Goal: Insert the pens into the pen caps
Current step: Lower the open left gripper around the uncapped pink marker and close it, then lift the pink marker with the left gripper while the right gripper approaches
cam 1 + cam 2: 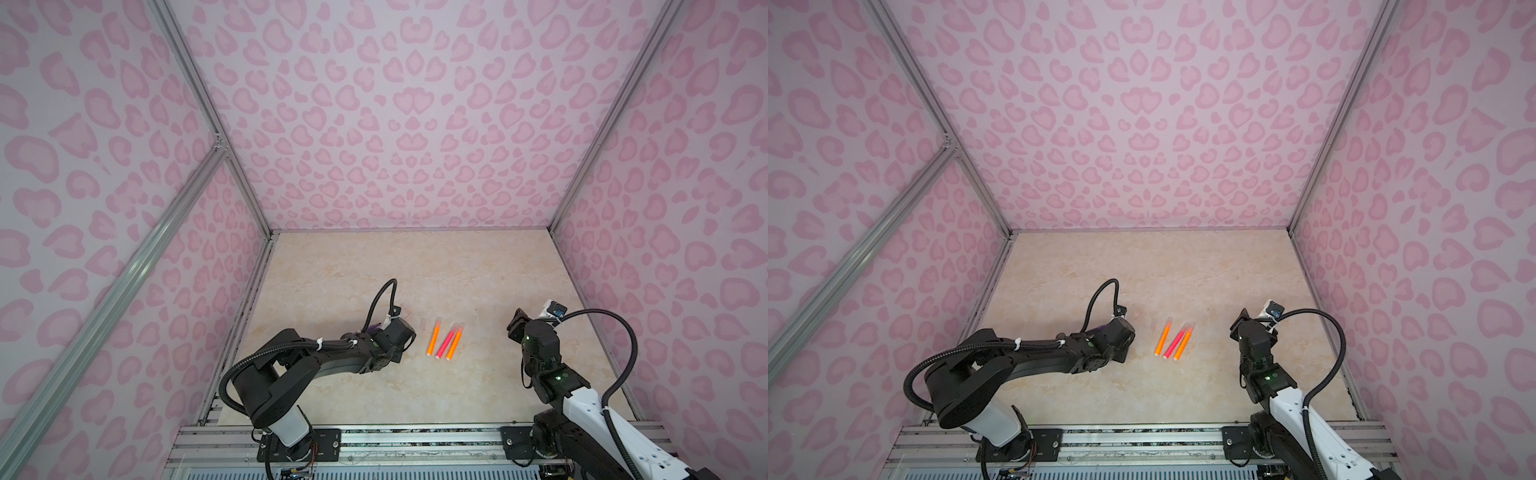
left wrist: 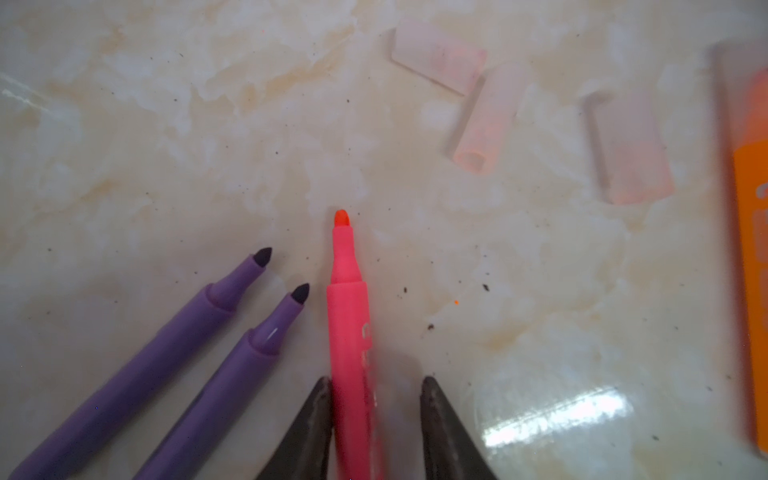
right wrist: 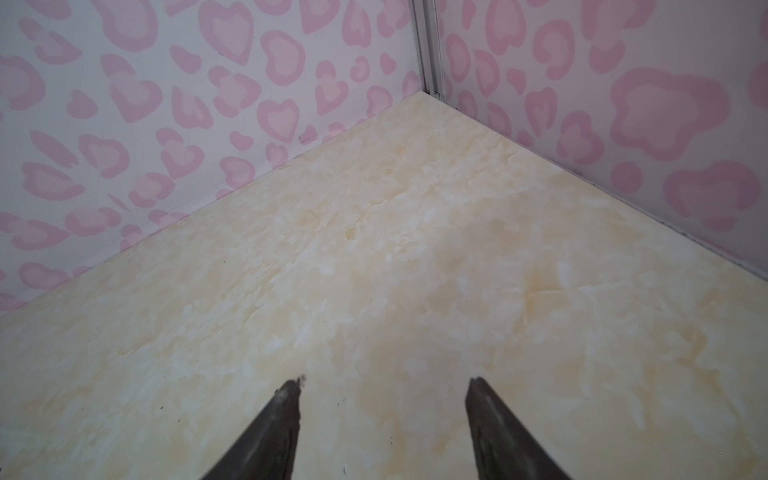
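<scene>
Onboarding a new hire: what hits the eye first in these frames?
Pink heart-print walls box in the beige table. Next, three neon orange and pink pens lie mid-table between the arms. Up close, the left claw straddles a pink pen beside two purple pens.

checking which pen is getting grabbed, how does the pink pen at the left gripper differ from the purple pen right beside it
The pink pen sits inside the left gripper, touching one jaw with a gap to the other; the nearer purple pen lies outside it. The pink pen's tip is orange-red, the purple pen's dark. Both are uncapped.
</scene>
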Motion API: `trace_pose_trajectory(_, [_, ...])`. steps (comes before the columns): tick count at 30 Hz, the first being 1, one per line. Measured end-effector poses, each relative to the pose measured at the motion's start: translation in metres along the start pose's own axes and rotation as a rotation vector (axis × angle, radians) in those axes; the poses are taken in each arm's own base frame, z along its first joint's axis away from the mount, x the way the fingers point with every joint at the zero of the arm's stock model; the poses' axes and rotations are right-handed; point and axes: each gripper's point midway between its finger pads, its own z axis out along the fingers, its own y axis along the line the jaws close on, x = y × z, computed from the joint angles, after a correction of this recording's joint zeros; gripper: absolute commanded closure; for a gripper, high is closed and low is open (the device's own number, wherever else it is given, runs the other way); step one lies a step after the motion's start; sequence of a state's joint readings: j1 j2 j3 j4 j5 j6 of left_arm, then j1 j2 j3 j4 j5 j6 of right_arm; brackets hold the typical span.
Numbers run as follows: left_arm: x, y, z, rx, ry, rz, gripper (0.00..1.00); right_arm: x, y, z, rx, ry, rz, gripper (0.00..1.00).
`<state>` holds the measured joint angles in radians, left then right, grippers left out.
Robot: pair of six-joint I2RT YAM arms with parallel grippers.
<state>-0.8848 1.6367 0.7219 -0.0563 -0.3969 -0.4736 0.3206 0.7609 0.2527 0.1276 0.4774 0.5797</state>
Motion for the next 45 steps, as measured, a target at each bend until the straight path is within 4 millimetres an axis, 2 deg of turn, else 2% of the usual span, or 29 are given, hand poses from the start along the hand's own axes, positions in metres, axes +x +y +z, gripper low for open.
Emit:
trace_pose_trajectory(3, [-0.002,0.0,0.002,-0.003,-0.006,-0.008,0.63,0.0,0.0,0.0,0.0,0.0,0.0,0.35])
trace_pose_trajectory(4, [-0.003,0.0,0.002,-0.003,-0.007,-0.009,0.68,0.0,0.0,0.0,0.0,0.0,0.001,0.35])
trace_pose_trajectory(16, [-0.006,-0.003,0.003,0.013,-0.015,-0.016,0.91,0.001,0.0,0.001,0.001,0.006,-0.003,0.35])
trace_pose_trajectory(19, [0.0,0.002,-0.003,0.019,-0.016,-0.015,0.97,0.003,0.0,0.002,0.003,0.012,-0.008,0.35])
trace_pose_trajectory(21, [0.006,0.008,-0.01,0.026,-0.023,-0.02,0.97,0.004,0.001,0.002,0.004,0.016,-0.01,0.34])
trace_pose_trajectory(25, [0.006,0.012,-0.036,0.108,-0.105,-0.057,0.97,0.003,0.007,0.004,-0.012,0.034,0.003,0.38])
trace_pose_trajectory(27, [0.001,0.011,-0.049,0.169,-0.166,-0.081,0.97,0.01,0.023,0.003,-0.072,0.068,0.033,0.39])
trace_pose_trajectory(30, [-0.003,0.009,-0.066,0.249,-0.245,-0.107,0.97,0.028,0.076,-0.019,-0.253,0.146,0.014,0.37])
trace_pose_trajectory(32, [-0.006,0.005,-0.077,0.306,-0.289,-0.12,0.97,0.035,0.126,-0.055,-0.432,0.155,-0.005,0.36])
trace_pose_trajectory(35, [-0.014,-0.002,-0.091,0.381,-0.351,-0.128,0.97,0.047,0.173,-0.104,-0.627,0.169,-0.02,0.36])
trace_pose_trajectory(38, [-0.014,-0.011,-0.102,0.458,-0.389,-0.12,0.97,0.06,0.207,-0.132,-0.729,0.205,-0.047,0.37])
trace_pose_trajectory(41, [-0.009,-0.017,-0.108,0.517,-0.413,-0.11,0.97,0.076,0.233,-0.141,-0.77,0.239,-0.068,0.38])
trace_pose_trajectory(45, [-0.013,-0.02,-0.12,0.557,-0.45,-0.104,0.97,0.096,0.254,-0.148,-0.795,0.285,-0.104,0.38])
